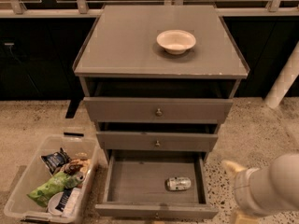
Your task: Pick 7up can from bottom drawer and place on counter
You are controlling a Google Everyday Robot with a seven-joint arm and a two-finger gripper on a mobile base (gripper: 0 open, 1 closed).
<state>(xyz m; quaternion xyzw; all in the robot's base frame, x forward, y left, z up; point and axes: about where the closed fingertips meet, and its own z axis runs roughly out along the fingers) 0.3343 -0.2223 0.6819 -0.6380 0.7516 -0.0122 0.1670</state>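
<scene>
The 7up can [179, 184] lies on its side in the right half of the open bottom drawer [135, 181], which is pulled out toward me. The counter [131, 41] is the flat grey cabinet top above. My gripper [235, 191] is at the lower right of the view, outside the drawer's right wall and to the right of the can. Its two cream fingers [230, 166] stand apart and hold nothing. The lower finger is cut off by the frame's bottom edge.
A cream bowl [176, 41] sits on the counter's back right. The two upper drawers [158, 111] are shut. A clear plastic bin [25, 178] with a green snack bag [50, 188] and other packets stands on the floor at the left. A white post [285, 78] leans at the right.
</scene>
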